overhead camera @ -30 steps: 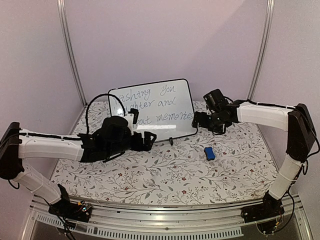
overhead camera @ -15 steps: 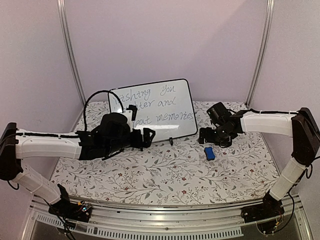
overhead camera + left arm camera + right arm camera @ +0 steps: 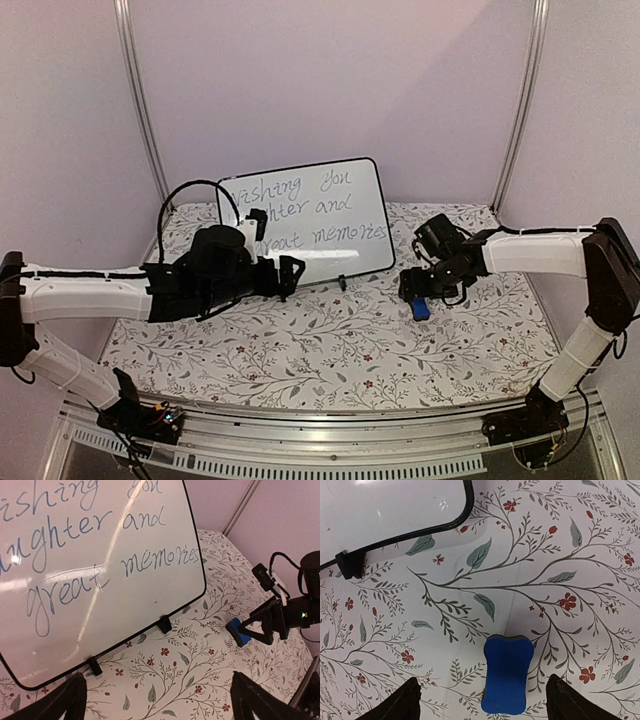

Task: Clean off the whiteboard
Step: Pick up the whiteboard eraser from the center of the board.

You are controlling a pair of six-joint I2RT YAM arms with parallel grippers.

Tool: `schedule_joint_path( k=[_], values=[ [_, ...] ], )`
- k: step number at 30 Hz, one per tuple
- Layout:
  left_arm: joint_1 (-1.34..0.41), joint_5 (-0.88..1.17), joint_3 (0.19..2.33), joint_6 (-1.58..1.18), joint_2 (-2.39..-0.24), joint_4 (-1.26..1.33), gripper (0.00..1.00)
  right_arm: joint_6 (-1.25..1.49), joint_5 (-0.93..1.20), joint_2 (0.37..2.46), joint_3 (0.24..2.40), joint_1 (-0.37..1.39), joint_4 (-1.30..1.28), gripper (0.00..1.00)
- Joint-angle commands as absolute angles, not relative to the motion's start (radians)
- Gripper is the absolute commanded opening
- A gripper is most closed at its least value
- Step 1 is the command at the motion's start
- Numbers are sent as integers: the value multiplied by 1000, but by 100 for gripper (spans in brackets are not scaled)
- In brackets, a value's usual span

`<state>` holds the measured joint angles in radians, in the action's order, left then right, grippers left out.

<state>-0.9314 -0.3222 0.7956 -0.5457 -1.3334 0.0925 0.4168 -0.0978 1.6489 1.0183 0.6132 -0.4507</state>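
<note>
The left arm (image 3: pixel 90 295) reaches in from the left, over a table cloth (image 3: pixel 330 350) with little red flowers and green leaves. A black wire (image 3: pixel 175 205) loops up over its wrist. The left gripper (image 3: pixel 290 272) is wide open and holds nothing. From its own camera, its two fingers (image 3: pixel 65 702) sit far apart at the bottom, with only the cloth between them.

Just past it stands the whiteboard (image 3: pixel 320 215), at the back of the table near the middle. It leans back on small black feet (image 3: pixel 164 624). It has blue-gray writing on it in three lines, and the words "great memories" (image 3: pixel 115 575) can be read. From above, the left arm's wrist covers the low left corner of the board and hides the start of the lower two lines.

To the right of the board, a small blue eraser (image 3: pixel 420 308) lies flat on the cloth. It is near the board but not touching it.

The right gripper (image 3: pixel 416 288) hangs right over the eraser. In its own camera, its fingers (image 3: pixel 410 700) are open, one on each side of the eraser, and neither one touches it. The board's corner and one foot show at the top left of that view. The right arm (image 3: pixel 530 250) bends in from the right side.
</note>
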Motion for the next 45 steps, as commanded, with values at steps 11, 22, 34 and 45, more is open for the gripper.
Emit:
schedule_joint_path(
  k=[11,22,34,45],
  values=[
    [-918,-310,779,-544,-1339,106,100,269,-113,1704,979,617,-374,83],
    [-917,-300,789,-543,-1355,109,100,250,-82,1708,938,584,-328,76],
    [-917,-296,794,-539,-1363,114,100,238,-73,1722,933,568,-308,63],
    [-915,-296,791,-538,-1357,112,100,239,-75,1741,927,561,-300,48]
  ],
)
